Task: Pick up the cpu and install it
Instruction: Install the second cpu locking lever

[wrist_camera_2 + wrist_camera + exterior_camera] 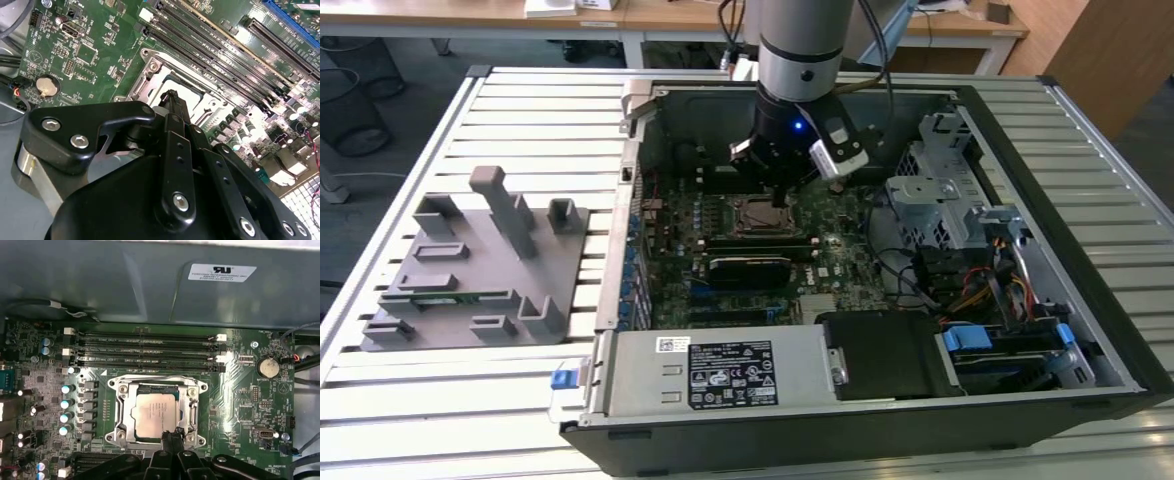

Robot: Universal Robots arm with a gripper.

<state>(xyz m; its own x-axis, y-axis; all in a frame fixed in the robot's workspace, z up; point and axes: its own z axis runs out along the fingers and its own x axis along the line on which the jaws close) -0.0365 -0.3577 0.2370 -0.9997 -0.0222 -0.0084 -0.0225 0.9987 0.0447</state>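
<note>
You work on a slatted metal table (pixel 480 400) in an office room, with wooden desks behind it. An open computer case (pixel 1067 250) lies flat on this table, so the green motherboard (pixel 834 240) faces up and the arm can come down on it from above. At the exterior view's left, a grey fixture tray (pixel 467 265) stands on the slats; its upright posts and slots look made to keep parts in known positions for picking.

The gripper (pixel 778 185) hangs low inside the case, directly over the socket (pixel 762 214). In the first wrist view the cpu (pixel 156 415) lies flat inside the socket frame (pixel 120 412), silver top up, with its edges parallel to the frame. I judge that it is already seated there, because it sits level and no corner is raised. The memory slots (pixel 145 347) run just beside the socket.

The fingertips (pixel 171 434) stand close together, just at the near edge of the chip. They are closed on nothing, but you cannot tell for sure whether they touch the cpu's edge or hang a little above it. The linkage bars (pixel 177 165) hide the contact point in the second wrist view. The coin battery (pixel 268 367) is well apart from the fingers.
</note>
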